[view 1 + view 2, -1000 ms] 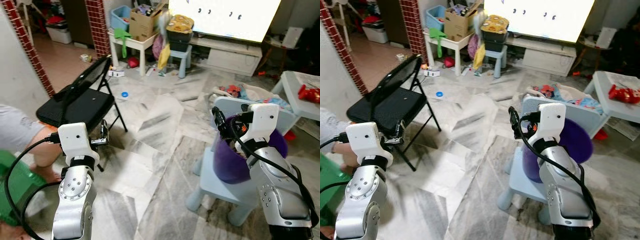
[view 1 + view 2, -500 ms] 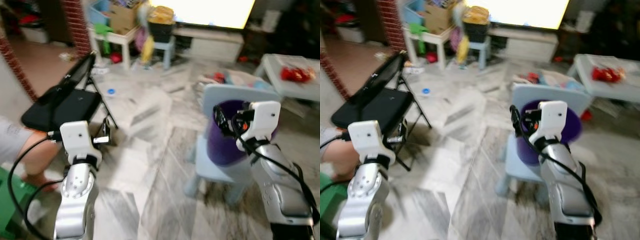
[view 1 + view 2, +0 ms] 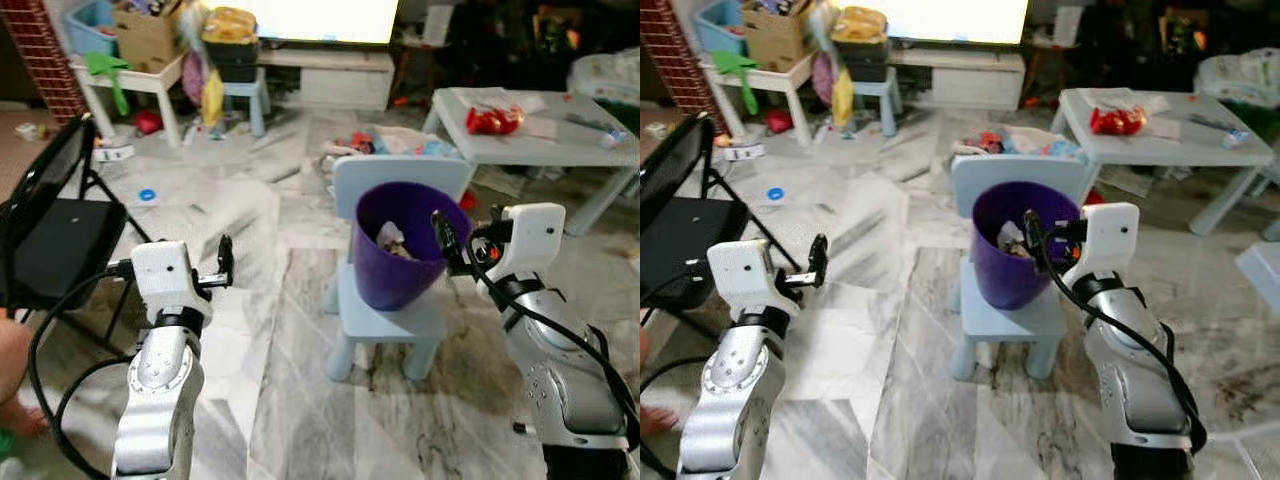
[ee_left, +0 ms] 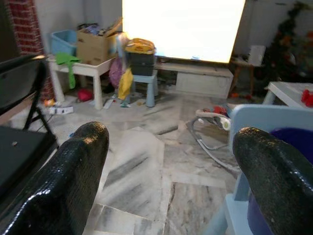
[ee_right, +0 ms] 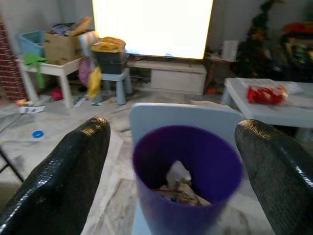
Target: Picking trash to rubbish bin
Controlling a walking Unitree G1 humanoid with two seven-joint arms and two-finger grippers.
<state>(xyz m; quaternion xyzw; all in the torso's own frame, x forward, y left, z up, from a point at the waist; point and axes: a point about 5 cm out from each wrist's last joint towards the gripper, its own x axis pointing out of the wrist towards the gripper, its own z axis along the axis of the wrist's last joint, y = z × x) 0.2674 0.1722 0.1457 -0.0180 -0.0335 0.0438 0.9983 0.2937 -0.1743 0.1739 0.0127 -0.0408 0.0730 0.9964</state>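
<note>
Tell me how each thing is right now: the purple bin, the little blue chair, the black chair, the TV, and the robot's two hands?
Purple bin: upright on the chair seat, no lid, some trash inside.
Little blue chair: standing upright, holding the bin.
Black folding chair: unfolded, standing.
TV: on, glowing bright.
Left hand: open, holding nothing.
Right hand: open, holding nothing, pointing at the bin.

A black folding chair (image 3: 50, 225) stands well apart from a white table (image 3: 530, 125) (red packet (image 3: 495, 119) on top)
</note>
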